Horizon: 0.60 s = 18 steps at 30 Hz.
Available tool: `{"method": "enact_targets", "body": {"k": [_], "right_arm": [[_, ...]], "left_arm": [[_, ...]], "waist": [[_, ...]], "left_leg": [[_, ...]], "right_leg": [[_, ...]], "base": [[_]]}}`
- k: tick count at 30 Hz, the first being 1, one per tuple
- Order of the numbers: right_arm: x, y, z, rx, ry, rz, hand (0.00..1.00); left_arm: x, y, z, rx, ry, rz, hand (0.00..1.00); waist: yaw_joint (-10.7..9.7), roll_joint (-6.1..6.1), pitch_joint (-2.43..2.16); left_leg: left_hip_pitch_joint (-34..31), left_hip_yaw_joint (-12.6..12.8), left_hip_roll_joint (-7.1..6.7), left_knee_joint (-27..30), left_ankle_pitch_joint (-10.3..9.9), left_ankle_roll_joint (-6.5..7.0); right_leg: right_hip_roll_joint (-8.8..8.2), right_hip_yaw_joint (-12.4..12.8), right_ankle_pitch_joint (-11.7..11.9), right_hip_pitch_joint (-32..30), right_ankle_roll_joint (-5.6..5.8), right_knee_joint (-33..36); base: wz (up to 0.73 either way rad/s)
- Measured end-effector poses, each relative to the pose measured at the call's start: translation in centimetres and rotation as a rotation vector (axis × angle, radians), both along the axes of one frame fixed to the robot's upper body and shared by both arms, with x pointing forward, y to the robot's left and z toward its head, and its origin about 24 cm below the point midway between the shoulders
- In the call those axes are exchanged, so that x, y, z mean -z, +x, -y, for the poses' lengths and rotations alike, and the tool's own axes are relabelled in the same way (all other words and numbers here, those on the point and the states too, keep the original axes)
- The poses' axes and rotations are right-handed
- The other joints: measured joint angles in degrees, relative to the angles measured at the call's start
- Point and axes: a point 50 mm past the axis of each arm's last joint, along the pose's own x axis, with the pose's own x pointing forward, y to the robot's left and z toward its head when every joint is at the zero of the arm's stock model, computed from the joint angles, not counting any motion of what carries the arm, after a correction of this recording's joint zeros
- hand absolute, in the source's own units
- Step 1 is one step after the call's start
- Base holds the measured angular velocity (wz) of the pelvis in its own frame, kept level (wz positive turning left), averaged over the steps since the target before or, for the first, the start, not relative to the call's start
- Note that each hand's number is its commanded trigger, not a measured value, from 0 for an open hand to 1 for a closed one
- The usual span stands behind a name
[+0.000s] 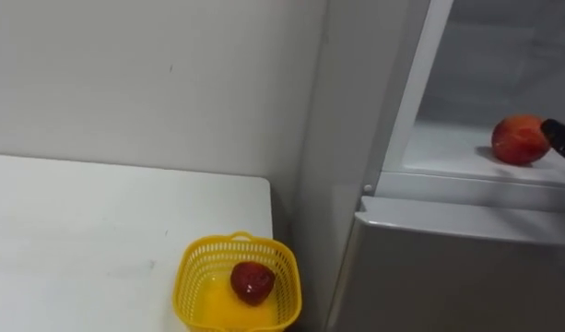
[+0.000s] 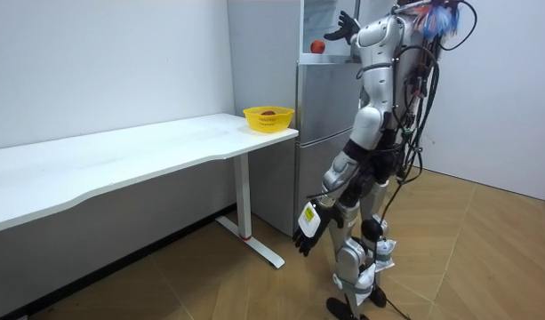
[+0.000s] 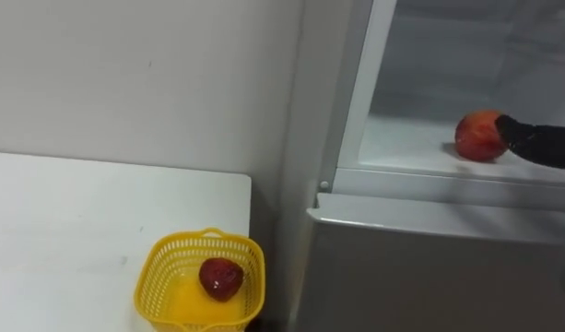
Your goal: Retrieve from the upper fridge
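A round red-orange fruit (image 1: 519, 140) lies on the white shelf (image 1: 448, 148) of the open upper fridge compartment. My right hand (image 1: 560, 138) comes in from the right, its dark fingertips at the fruit's right side, touching or nearly so. In the room view this hand (image 2: 341, 25) is raised into the fridge with its fingers spread, beside the fruit (image 2: 317, 45). My left hand (image 2: 308, 233) hangs relaxed by my thigh. I stand upright in front of the fridge.
A yellow mesh basket (image 1: 192, 263) stands on the corner of the white table (image 1: 79, 231) next to the fridge and holds a dark red fruit (image 1: 253, 281). The shut lower fridge door (image 1: 448, 277) lies below the shelf.
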Motion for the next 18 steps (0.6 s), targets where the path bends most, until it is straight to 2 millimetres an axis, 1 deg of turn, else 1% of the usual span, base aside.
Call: {"method": "enact_targets", "body": {"k": [3,5,9,12,14,18], "right_arm": [[-0.2,0.3,-0.2,-0.035,0.021,0.003,0.0],[-0.1,0.6,0.5,-0.042,0.017,-0.031,0.0],[0.0,1.1,1.2,-0.051,-0.029,-0.106,0.0],[0.6,1.4,1.3,-0.075,-0.034,-0.15,0.0],[1.3,1.6,1.7,-0.083,-0.023,-0.198,0.0],[2.1,1.9,2.3,-0.092,-0.003,-0.249,0.0]], "left_arm": [[-0.1,0.1,-0.2,-0.009,0.006,0.009,0.0],[-0.3,0.6,-0.3,-0.001,0.011,0.025,0.0],[-0.3,0.7,-0.4,0.002,0.014,0.03,0.0],[-0.3,0.7,-0.4,-0.002,0.015,0.03,0.0],[-0.4,0.8,-0.5,-0.001,0.016,0.031,0.0],[-0.4,0.7,-0.6,0.0,0.018,0.029,0.0]], "waist": [[0.0,-0.04,0.06],[0.0,-0.21,0.19],[0.0,-0.26,0.25],[-0.2,-0.5,0.2],[-0.3,-0.69,0.18],[-0.2,-0.92,0.07]], "left_leg": [[-0.1,-0.2,-0.01,0.1,0.0,-0.01],[-0.4,-0.5,-0.05,0.2,0.0,-0.01],[-0.5,-0.6,-0.08,0.1,0.0,-0.02],[-1.1,-0.6,-0.06,0.2,0.0,-0.02],[-1.2,-1.0,-0.07,0.3,0.0,-0.02],[-1.3,-1.3,-0.06,0.2,0.0,-0.04]], "right_leg": [[-0.06,-0.6,0.0,0.0,0.0,0.0],[-0.14,-0.9,0.0,0.0,0.0,-0.1],[-0.15,-1.1,0.0,-0.2,0.0,-0.2],[-0.12,-1.2,0.0,-0.8,-0.01,-0.2],[-0.14,-1.5,0.0,-0.8,-0.01,-0.2],[-0.14,-2.1,0.0,-0.9,0.0,-0.1]], "base": [[0.05],[0.08],[0.01],[0.01],[0.06],[0.04]]}}
